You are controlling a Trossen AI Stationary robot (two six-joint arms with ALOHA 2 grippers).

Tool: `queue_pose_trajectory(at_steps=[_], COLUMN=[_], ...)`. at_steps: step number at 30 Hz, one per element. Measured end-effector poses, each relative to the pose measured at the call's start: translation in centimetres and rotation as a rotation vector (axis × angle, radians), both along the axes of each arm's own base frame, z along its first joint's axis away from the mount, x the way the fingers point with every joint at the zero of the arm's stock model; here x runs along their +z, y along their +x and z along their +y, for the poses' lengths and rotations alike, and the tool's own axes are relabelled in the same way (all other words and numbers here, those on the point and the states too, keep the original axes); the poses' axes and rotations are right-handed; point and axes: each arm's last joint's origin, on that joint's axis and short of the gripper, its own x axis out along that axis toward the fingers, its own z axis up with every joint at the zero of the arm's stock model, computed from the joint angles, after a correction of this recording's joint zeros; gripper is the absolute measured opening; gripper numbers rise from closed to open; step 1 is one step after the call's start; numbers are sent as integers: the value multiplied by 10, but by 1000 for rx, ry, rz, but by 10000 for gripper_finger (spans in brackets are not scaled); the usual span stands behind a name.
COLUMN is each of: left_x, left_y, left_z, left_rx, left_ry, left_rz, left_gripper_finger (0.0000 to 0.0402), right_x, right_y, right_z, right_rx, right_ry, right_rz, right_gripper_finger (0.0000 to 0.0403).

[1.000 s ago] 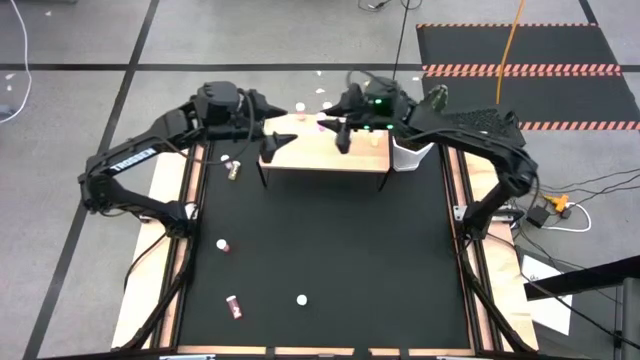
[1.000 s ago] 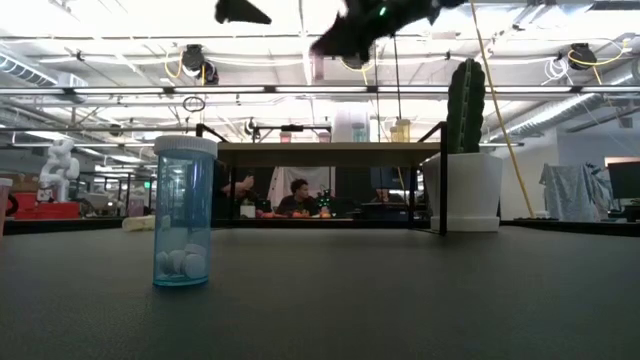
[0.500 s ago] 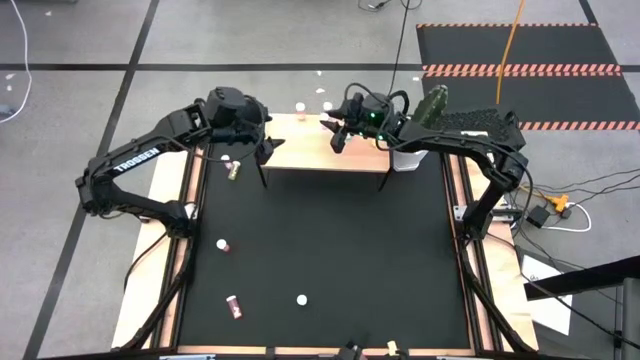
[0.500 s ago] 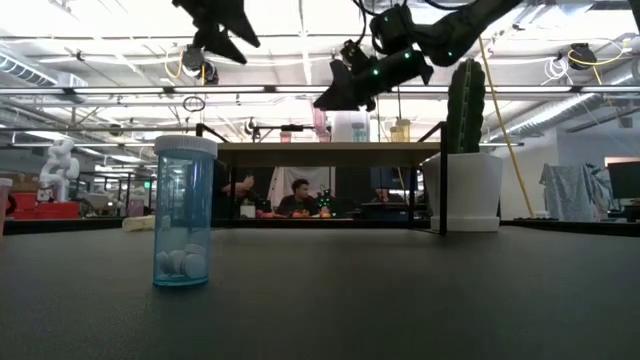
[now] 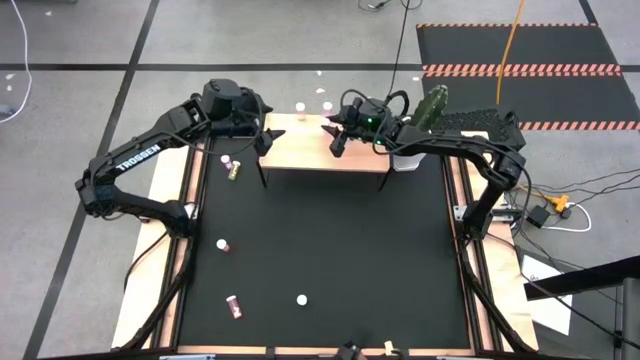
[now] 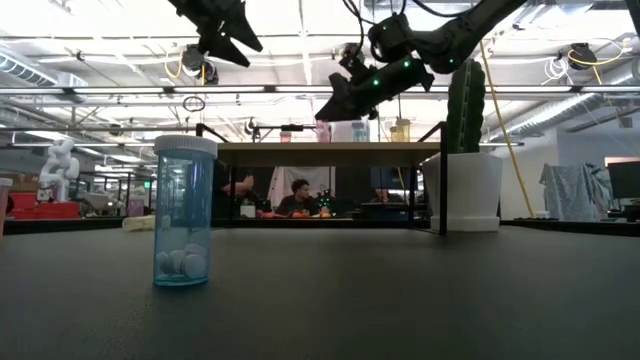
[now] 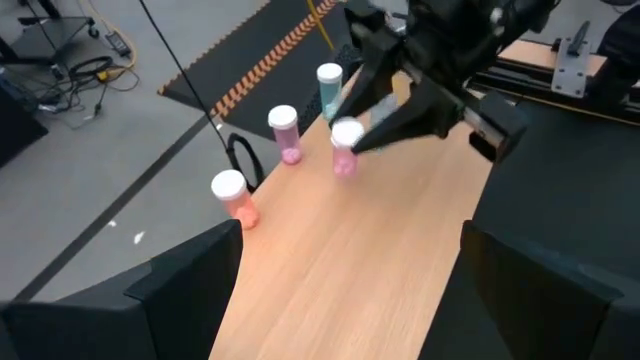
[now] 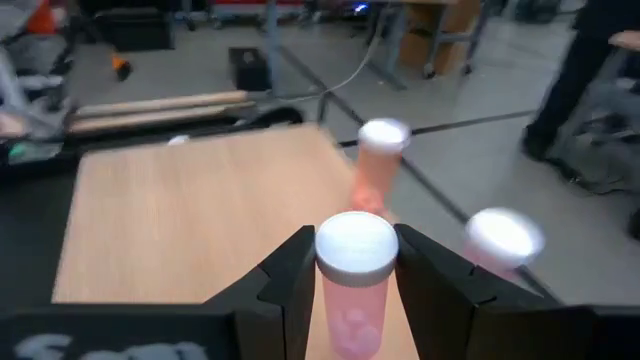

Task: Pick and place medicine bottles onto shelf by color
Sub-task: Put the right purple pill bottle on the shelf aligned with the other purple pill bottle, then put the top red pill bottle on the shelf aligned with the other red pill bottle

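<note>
Both arms have moved apart and come lower over the last second: the right gripper (image 8: 352,262) has come down over the shelf's far side, its jaws clamped on a pink bottle (image 8: 353,285) held upright just above the wood. That looks like the placing step, with release still to come. The left gripper (image 5: 266,135) has pulled off to the shelf's left end, jaws wide apart and empty.

At least four bottles already stand along the shelf's far edge: orange, pink (image 7: 283,133) (image 7: 232,197), teal and yellow. They crowd the drop spot, so a careless release could tip one.

More bottles (image 5: 232,168) remain on the tabletop (image 5: 330,260) in front of the shelf. A cactus pot (image 5: 412,152) stands at the shelf's right end.
</note>
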Motion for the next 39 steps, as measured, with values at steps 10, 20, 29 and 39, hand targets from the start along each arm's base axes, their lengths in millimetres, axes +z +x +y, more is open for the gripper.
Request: queue_pose_trajectory(at_steps=[10, 20, 29, 39], left_x=[0, 0, 0, 0], left_y=[0, 0, 0, 0], left_z=[0, 0, 0, 0], left_rx=[3, 5, 11, 16], left_ry=[-10, -16, -25, -33], left_rz=[-2, -5, -11, -15], left_gripper_finger=[376, 376, 376, 376], right_x=[-5, -6, -6, -7], right_y=[2, 0, -1, -1], right_z=[-2, -6, -6, -6], right_rx=[-2, 13, 8, 4], right_ry=[1, 11, 23, 35], right_rz=[3, 2, 0, 8], right_gripper_finger=[121, 122, 125, 175])
